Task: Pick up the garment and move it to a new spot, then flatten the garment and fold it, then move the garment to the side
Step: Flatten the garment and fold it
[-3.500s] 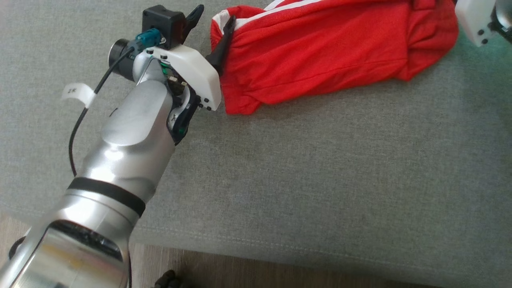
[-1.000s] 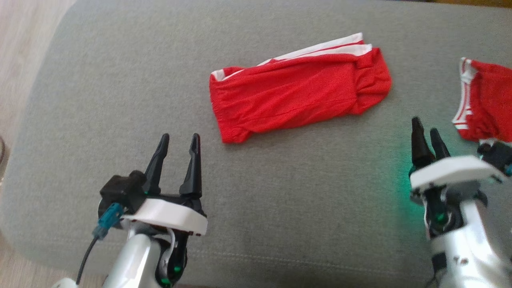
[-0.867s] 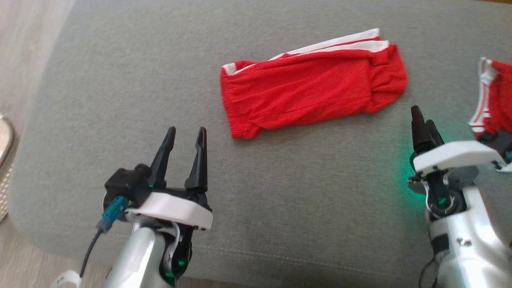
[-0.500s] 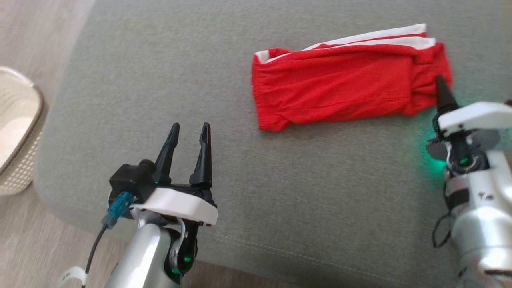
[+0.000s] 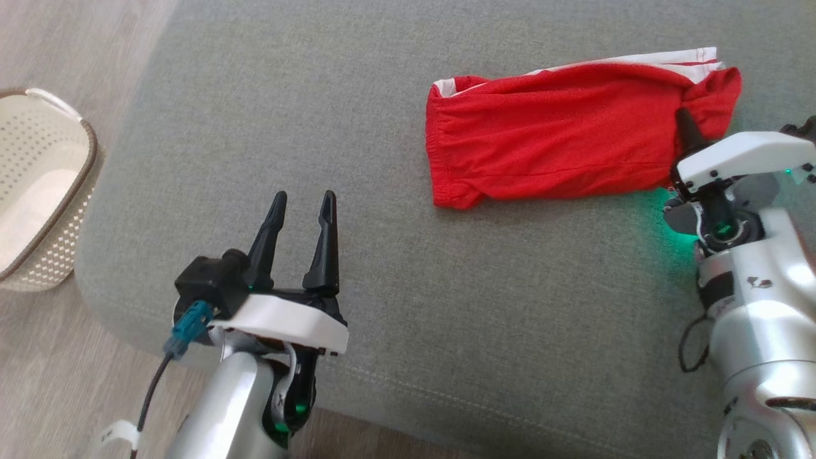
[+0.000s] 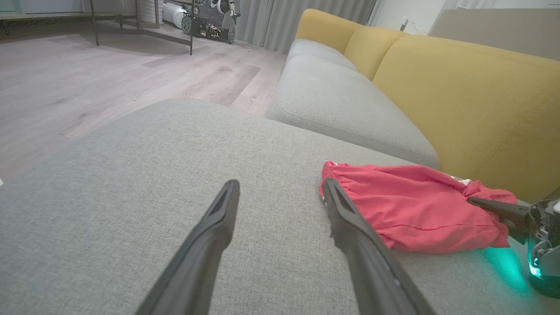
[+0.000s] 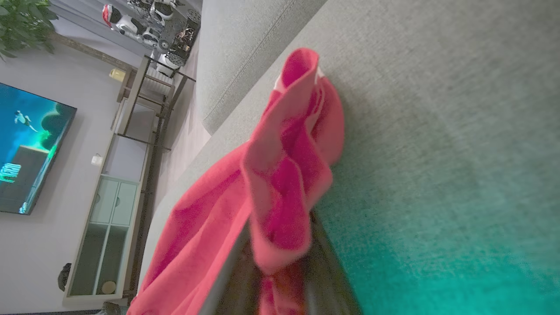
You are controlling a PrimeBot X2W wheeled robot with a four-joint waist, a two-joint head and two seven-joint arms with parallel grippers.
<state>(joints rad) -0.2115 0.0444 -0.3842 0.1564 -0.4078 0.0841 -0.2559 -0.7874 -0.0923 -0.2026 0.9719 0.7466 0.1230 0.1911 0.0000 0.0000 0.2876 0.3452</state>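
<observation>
The right hand (image 5: 685, 124) has its two dark fingers drawn narrow at the near right end of the red garment (image 5: 554, 140). In the right wrist view a bunched fold of the garment (image 7: 280, 175) sits between the fingers of that hand (image 7: 280, 232) and covers their tips, so it looks pinched there, though the blur at the bottom of that view leaves the contact itself unclear. From that hand the rest of the cloth stretches away to its left, lying folded long and flat on the grey sofa seat (image 5: 446, 306), with a white stripe along the far edge. A green glow falls on the seat just below the right hand's wrist.

The left hand (image 5: 304, 194) hovers over the seat with its fingers spread wide and nothing between them. The garment lies ahead of it and off to its right, well apart from its fingertips. In the left wrist view the garment (image 6: 415, 210) shows beyond that hand (image 6: 280, 183), with the right hand (image 6: 494, 208) at the cloth's far end and a yellow backrest (image 6: 459, 100) behind.

A pale perforated basket (image 5: 38, 191) stands on the wooden floor (image 5: 64, 382), well off to the left hand's left.
</observation>
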